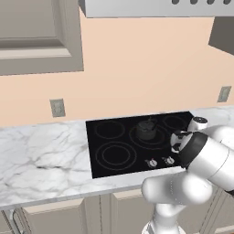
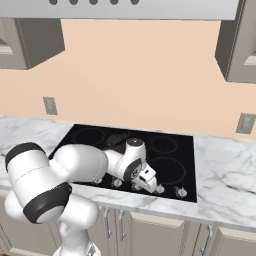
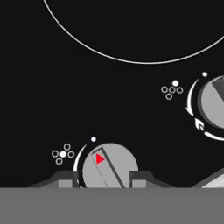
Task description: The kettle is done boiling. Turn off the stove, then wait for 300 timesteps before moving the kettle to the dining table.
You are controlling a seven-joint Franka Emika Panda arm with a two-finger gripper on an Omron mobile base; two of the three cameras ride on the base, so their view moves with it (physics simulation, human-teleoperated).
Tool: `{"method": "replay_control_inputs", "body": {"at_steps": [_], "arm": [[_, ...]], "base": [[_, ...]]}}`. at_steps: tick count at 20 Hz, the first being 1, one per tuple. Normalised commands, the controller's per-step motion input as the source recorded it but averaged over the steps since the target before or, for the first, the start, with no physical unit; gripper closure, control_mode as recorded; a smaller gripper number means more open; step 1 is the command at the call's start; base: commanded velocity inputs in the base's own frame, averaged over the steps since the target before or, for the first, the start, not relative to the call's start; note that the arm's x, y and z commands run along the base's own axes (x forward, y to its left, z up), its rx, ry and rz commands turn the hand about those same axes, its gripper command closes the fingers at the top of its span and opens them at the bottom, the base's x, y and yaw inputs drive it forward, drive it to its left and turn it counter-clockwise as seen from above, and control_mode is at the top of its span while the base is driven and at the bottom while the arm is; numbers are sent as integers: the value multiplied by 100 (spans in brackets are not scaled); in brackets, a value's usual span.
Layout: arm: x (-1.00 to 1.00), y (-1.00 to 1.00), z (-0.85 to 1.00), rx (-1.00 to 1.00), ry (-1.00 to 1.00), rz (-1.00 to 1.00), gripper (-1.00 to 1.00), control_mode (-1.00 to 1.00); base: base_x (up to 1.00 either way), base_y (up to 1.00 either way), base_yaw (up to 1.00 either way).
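The black glass stove [image 1: 106,142] sits in the marble counter. The dark kettle [image 1: 147,129] stands on the centre burner ring and is half hidden behind my arm in the right base view, kettle [image 2: 116,139]. My gripper [image 2: 140,186] hangs low over the front knob row. In the hand view my gripper [image 3: 103,178] is open, its fingertips [image 3: 66,179] straddling a silver knob [image 3: 109,166] that has a raised bar and a red pointer. A second knob [image 3: 214,103] lies to the right. The dining table is out of view.
White marble counter [image 1: 41,155] runs left of the cooktop and also to its right [image 2: 225,175]. A range hood [image 1: 155,7] hangs above. Wall outlets [image 1: 57,108] [image 2: 245,122] sit on the peach backsplash, flanked by upper cabinets [image 1: 36,36].
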Motion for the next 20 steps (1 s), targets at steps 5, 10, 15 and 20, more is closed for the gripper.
{"method": "replay_control_inputs", "body": {"at_steps": [5,10,15,20], "arm": [[-8,0,69,-1,0,-4,-100,-100],[-2,0,80,-3,2,-4,-100,-100],[0,-6,80,-1,7,-3,-100,-100],[0,-5,73,0,11,-3,-100,-100]], "base": [[0,0,0],[0,0,0],[0,0,0],[0,0,0]]}}
